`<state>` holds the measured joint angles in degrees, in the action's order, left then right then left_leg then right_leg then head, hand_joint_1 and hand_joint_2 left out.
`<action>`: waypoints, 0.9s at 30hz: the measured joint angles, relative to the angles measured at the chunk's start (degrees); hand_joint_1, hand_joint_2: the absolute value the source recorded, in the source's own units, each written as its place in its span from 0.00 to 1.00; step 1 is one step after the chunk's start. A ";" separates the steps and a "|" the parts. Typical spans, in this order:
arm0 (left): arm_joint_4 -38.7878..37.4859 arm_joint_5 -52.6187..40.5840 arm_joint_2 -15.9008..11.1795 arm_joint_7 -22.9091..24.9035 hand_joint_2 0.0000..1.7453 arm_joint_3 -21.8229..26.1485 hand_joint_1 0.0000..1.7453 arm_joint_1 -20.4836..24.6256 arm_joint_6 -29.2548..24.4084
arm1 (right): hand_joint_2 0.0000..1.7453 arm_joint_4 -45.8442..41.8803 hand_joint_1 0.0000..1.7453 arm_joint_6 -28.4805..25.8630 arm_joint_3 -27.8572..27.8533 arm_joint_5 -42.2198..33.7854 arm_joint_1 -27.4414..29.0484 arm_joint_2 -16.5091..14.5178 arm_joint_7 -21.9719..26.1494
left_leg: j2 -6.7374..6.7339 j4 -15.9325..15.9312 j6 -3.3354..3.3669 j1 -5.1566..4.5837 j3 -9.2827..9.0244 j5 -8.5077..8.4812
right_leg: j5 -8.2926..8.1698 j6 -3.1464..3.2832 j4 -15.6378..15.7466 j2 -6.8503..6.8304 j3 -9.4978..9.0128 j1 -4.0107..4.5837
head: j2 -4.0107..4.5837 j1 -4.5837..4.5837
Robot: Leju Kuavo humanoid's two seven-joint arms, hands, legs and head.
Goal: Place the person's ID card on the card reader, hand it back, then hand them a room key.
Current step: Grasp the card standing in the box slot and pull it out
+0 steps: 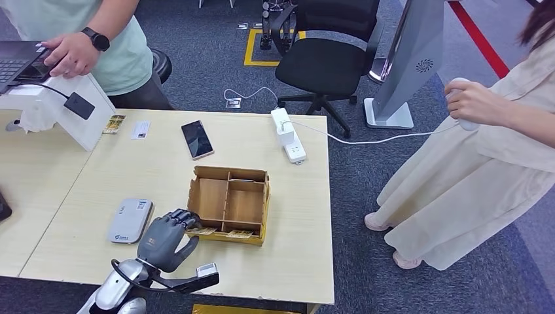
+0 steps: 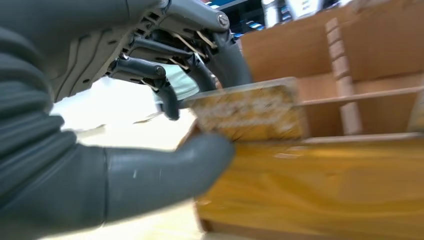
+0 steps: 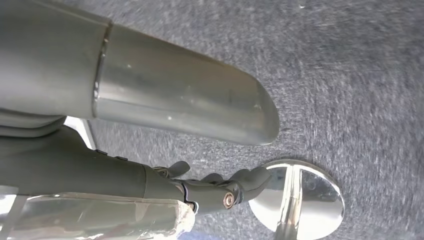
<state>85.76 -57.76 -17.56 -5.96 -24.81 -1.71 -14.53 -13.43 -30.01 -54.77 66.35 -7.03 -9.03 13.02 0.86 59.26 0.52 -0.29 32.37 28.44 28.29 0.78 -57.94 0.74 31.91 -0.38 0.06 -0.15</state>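
Head view is evenly lit and pretty sharp, bright indoor light from above, with only soft short shadows under the cardboard box [image 1: 230, 203] and the left hand [image 1: 166, 240] on the pale worktop [image 1: 85, 196]. Left wrist view is soft and smeary (the box wall up close is a yellow blur), and the background is blown out white. Right wrist view is dimmer, with grainy carpet [image 3: 350, 75] and glare on a shiny metal disc [image 3: 300, 200].

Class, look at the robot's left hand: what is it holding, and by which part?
The left hand pinches a gold-patterned card by its near end, thumb below and fingers above, at the cardboard box's front edge.
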 joint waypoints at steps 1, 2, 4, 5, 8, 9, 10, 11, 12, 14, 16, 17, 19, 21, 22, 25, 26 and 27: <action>0.27 -0.36 -0.10 1.52 1.00 0.00 0.90 -0.86 -0.73 | 0.00 -0.10 0.00 -1.12 -0.29 -0.95 -0.01 -1.35 0.56 | -0.03 -0.01 -0.01 0.02 -0.01 0.01 | 0.00 0.00 0.00 0.05 0.01 0.01 | 0.00 0.03; 0.67 -0.63 -0.23 2.76 1.00 0.00 0.90 -1.73 -1.42 | 0.00 -0.20 0.00 -2.15 -0.50 -1.42 -0.02 -2.64 0.96 | -0.05 -0.01 -0.01 0.03 -0.03 0.01 | 0.01 0.01 0.00 0.09 0.02 0.02 | 0.01 0.04; 1.50 -0.91 -0.55 4.29 1.00 0.00 0.89 -3.09 -2.32 | 0.00 -0.20 0.00 -3.03 -0.58 -1.39 -0.05 -4.83 1.36 | -0.04 -0.01 -0.02 0.03 -0.04 0.01 | 0.03 0.04 0.00 0.07 0.04 0.03 | 0.00 -0.01; 1.77 -0.95 -0.68 4.62 1.00 0.00 0.88 -3.54 -2.58 | 0.00 -0.22 0.00 -2.96 -0.57 -1.38 -0.06 -5.67 1.38 | -0.02 -0.01 -0.02 0.03 -0.04 0.01 | 0.04 0.06 -0.01 0.03 0.04 0.02 | -0.01 -0.05; 2.12 -1.03 -0.93 4.83 1.00 0.00 0.88 -4.34 -3.19 | 0.00 -0.45 0.00 -2.06 -0.51 -1.86 -0.05 -7.53 1.06 | 0.01 -0.03 -0.03 0.04 -0.04 0.00 | 0.05 0.07 -0.02 -0.02 0.03 0.03 | -0.01 -0.22; 2.15 -1.09 -0.95 4.72 1.00 0.00 0.90 -4.40 -3.28 | 0.00 -0.58 0.00 -1.72 -0.47 -2.11 -0.05 -7.89 0.86 | 0.02 -0.04 -0.03 0.04 -0.04 0.00 | 0.05 0.07 -0.02 -0.03 0.02 0.02 | -0.01 -0.25; 2.15 -1.16 -0.94 4.56 1.00 0.00 0.93 -4.40 -3.32 | 0.00 -0.77 0.00 -1.52 -0.43 -2.34 -0.04 -8.06 0.62 | 0.02 -0.04 -0.03 0.04 -0.03 0.00 | 0.05 0.07 -0.02 -0.04 0.01 0.02 | -0.01 -0.26; 2.15 -1.22 -0.93 4.40 1.00 0.00 0.96 -4.39 -3.34 | 0.00 -0.92 0.00 -1.41 -0.38 -2.53 -0.01 -8.17 0.40 | 0.02 -0.04 -0.03 0.04 -0.03 0.00 | 0.05 0.06 -0.02 -0.04 0.00 0.02 | -0.01 -0.22; 2.15 -1.27 -0.92 4.28 1.00 0.00 0.99 -4.36 -3.37 | 0.00 -1.10 0.00 -1.38 -0.34 -2.71 0.03 -8.19 0.21 | 0.01 -0.03 -0.02 0.03 -0.03 -0.01 | 0.04 0.05 -0.02 -0.04 0.00 0.02 | -0.01 -0.20; 2.15 -1.29 -0.89 3.90 1.00 0.00 1.00 -4.29 -3.48 | 0.00 -1.44 0.00 -1.41 -0.11 -2.98 0.09 -8.30 -0.13 | 0.00 -0.02 -0.01 0.00 -0.03 0.00 | 0.01 0.02 0.00 -0.03 -0.01 0.01 | -0.02 -0.16; 2.23 -1.24 -0.87 3.32 1.00 0.00 1.00 -4.23 -3.55 | 0.00 -1.76 0.00 -1.55 0.31 -3.18 0.19 -8.58 -0.57 | 0.00 0.00 -0.01 -0.03 -0.03 0.00 | 0.00 -0.01 0.01 -0.04 -0.01 0.00 | -0.01 -0.15; 2.30 -1.22 -0.87 3.00 1.00 0.00 1.00 -4.22 -3.56 | 0.00 -1.91 0.00 -1.66 0.54 -3.27 0.28 -8.75 -0.82 | 0.01 0.00 0.00 -0.05 -0.03 0.00 | 0.00 -0.01 0.02 -0.04 -0.01 -0.01 | -0.01 -0.15; 2.43 -1.26 -0.87 2.40 1.00 0.00 1.00 -4.16 -3.55 | 0.00 -2.15 0.00 -1.97 0.92 -3.50 0.50 -8.97 -1.29 | 0.02 0.01 0.00 -0.06 -0.02 0.00 | 0.00 -0.01 0.02 -0.06 0.00 -0.02 | -0.01 -0.15; 2.50 -1.34 -0.88 1.77 1.00 0.00 1.00 -4.09 -3.55 | 0.00 -2.40 0.00 -2.40 1.37 -3.83 0.70 -9.03 -1.56 | 0.02 0.01 0.00 -0.05 -0.02 0.00 | 0.00 -0.01 0.02 -0.05 0.00 -0.02 | -0.02 -0.15; 2.56 -1.40 -0.89 1.54 1.00 0.01 1.00 -4.07 -3.56 | 0.00 -2.52 0.00 -2.59 1.61 -3.94 0.81 -9.03 -1.63 | 0.01 0.01 0.00 -0.05 -0.02 0.00 | 0.00 -0.01 0.02 -0.05 0.01 -0.03 | -0.02 -0.15; 2.92 -1.73 -0.90 1.20 1.00 0.04 1.00 -3.95 -3.63 | 0.00 -2.81 0.00 -2.77 2.32 -4.30 1.10 -9.07 -1.81 | 0.02 0.01 0.00 -0.04 -0.02 0.00 | 0.00 -0.01 0.02 -0.05 0.02 -0.03 | 0.00 -0.14; 3.06 -1.80 -0.91 1.19 1.00 0.08 1.00 -3.89 -3.66 | 0.00 -2.86 0.00 -2.77 2.52 -4.48 1.17 -9.08 -1.84 | 0.01 0.00 0.00 -0.04 -0.02 0.00 | 0.00 -0.01 0.02 -0.05 0.02 -0.02 | 0.00 -0.14; 3.26 -1.83 -0.93 1.18 1.00 0.19 1.00 -3.84 -3.67 | 0.00 -2.88 0.00 -2.76 2.73 -4.65 1.22 -9.09 -1.86 | 0.01 0.00 0.00 -0.04 -0.02 0.00 | 0.00 -0.01 0.02 -0.05 0.02 -0.02 | -0.01 -0.15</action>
<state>89.02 -59.59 -18.49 -4.79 -24.62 -5.55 -18.20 -16.31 -32.77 -52.04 61.70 -5.82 -18.12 11.16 0.87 59.26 0.51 -0.33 32.35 28.44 28.29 0.77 -57.92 0.69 31.93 -0.40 0.05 -0.30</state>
